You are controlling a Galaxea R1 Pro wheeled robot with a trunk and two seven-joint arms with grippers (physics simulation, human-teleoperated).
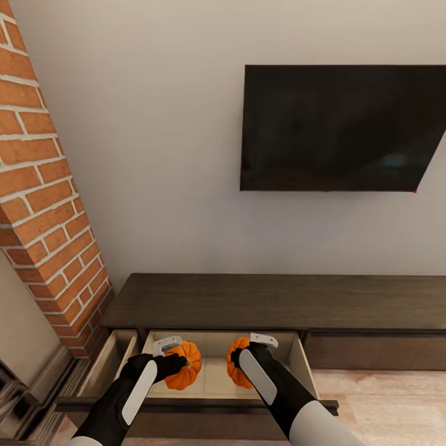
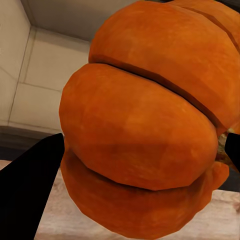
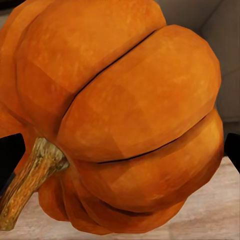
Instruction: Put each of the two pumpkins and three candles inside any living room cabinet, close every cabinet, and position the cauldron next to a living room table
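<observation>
Two bright orange ribbed pumpkins hang over the open drawer of the long dark brown cabinet (image 1: 272, 300). My left gripper (image 1: 175, 359) is shut on the left pumpkin (image 1: 184, 365), which looms large between the black fingertips (image 2: 30, 175) in the left wrist view as pumpkin (image 2: 145, 125). My right gripper (image 1: 243, 354) is shut on the right pumpkin (image 1: 234, 365); in the right wrist view this pumpkin (image 3: 125, 115) shows its brown stem (image 3: 30, 175). The drawer's pale beige interior (image 1: 210, 378) lies beneath both. No candles, cauldron or table are in view.
A brick chimney column (image 1: 43, 186) stands at the left beside a fireplace edge (image 1: 25, 384). A black TV (image 1: 341, 127) hangs on the white wall above the cabinet. A narrow second open compartment (image 1: 114, 359) lies left of the drawer. Wood floor (image 1: 390, 402) shows at right.
</observation>
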